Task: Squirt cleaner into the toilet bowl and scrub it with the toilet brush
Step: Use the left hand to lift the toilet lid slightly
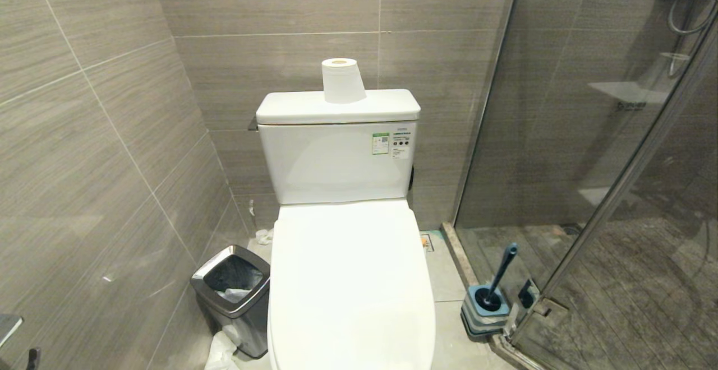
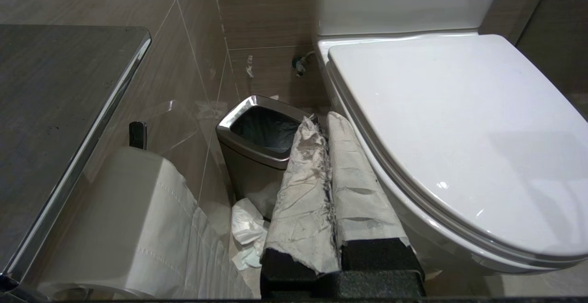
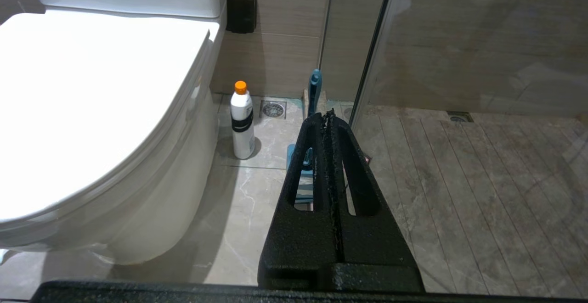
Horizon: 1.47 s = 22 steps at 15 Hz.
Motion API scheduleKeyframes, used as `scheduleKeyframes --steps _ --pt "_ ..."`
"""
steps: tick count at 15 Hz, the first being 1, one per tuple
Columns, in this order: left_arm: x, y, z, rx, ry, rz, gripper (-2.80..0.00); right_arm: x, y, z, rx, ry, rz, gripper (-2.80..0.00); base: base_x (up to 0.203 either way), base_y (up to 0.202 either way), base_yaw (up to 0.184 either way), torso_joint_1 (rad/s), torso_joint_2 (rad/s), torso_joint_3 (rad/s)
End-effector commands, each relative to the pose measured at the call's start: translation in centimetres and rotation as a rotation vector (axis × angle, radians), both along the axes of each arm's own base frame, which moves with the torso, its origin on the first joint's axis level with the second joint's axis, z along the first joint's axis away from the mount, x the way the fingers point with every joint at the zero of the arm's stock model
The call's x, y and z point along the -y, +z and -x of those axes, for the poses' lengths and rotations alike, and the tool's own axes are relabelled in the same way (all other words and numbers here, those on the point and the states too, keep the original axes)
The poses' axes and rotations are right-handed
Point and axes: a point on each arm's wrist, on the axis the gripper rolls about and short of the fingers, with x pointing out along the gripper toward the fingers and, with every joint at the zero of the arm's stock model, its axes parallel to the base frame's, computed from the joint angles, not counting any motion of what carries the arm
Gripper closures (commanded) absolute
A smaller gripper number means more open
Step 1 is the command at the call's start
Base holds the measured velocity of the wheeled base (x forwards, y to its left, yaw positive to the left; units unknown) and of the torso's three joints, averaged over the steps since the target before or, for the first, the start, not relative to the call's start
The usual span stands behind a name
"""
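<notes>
The toilet bowl [image 1: 350, 286] fills the middle of the head view, lid down flat over it w/ the tank behind and a paper roll [image 1: 340, 80] standing on the tank top, so nothing can go in until that lid is lifted. On the robot's left, tight btwn bowl and wall, sits a steel-rimmed bin [image 1: 233, 297]; on its right, by the shower glass, the toilet brush [image 1: 493, 291] stands in its square holder, handle leaning up and toward the glass. Neither arm shows in the head view. The cleaner [image 3: 242, 120] appears whole only in the right wrist view: upright on the floor tiles just beside the bowl's right flank, orange cap up, long axis vertical, ahead of the right gripper [image 3: 327, 115] and off to its bowl side, brush handle rising just behind the fingertips. That gripper is pinched fully together, holding nothing. The left gripper [image 2: 328, 124], paper-wrapped fingers pressed together and empty too, points at the bin w/ a wall-mounted roll close by, and sees no bottle or brush. Judgement: right arm is clearly nearer both bottle and brush; it must spread its fingers before reaching, and a side-on grip across the upright bottle looks natural.
</notes>
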Motion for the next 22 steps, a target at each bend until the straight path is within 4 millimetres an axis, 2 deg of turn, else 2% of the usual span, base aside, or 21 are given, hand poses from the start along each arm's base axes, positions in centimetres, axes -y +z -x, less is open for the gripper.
scheduleKeyframes --steps 1,13,16,18,20,22 --pt "0.0 0.0 0.0 -0.003 0.000 0.000 0.00 0.0 0.0 0.0 0.000 0.002 0.003 0.00 0.000 0.000 0.000 0.000 0.00 0.000" --pt "0.0 0.4 0.1 0.011 0.002 -0.023 0.00 0.0 0.0 0.0 0.000 -0.007 -0.020 0.00 0.000 0.000 0.000 0.000 0.00 0.000" --pt "0.0 4.1 1.2 0.082 -0.006 -0.038 0.00 0.0 0.0 0.0 -0.002 -0.007 -0.020 0.00 0.000 0.000 0.000 0.000 0.00 0.000" --pt "0.0 8.5 1.7 0.101 -0.010 -0.049 0.00 0.0 0.0 0.0 0.000 -0.007 -0.020 0.00 0.000 0.000 0.000 0.000 0.00 0.000" --pt "0.0 12.8 0.7 0.077 -0.017 -0.055 0.00 0.0 0.0 0.0 0.000 -0.007 -0.020 0.00 0.000 0.000 0.000 0.000 0.00 0.000" --pt "0.0 16.5 -1.3 0.040 -0.022 -0.057 0.00 0.0 0.0 0.0 0.000 -0.007 -0.020 0.00 0.000 0.000 0.000 0.000 0.00 0.000"
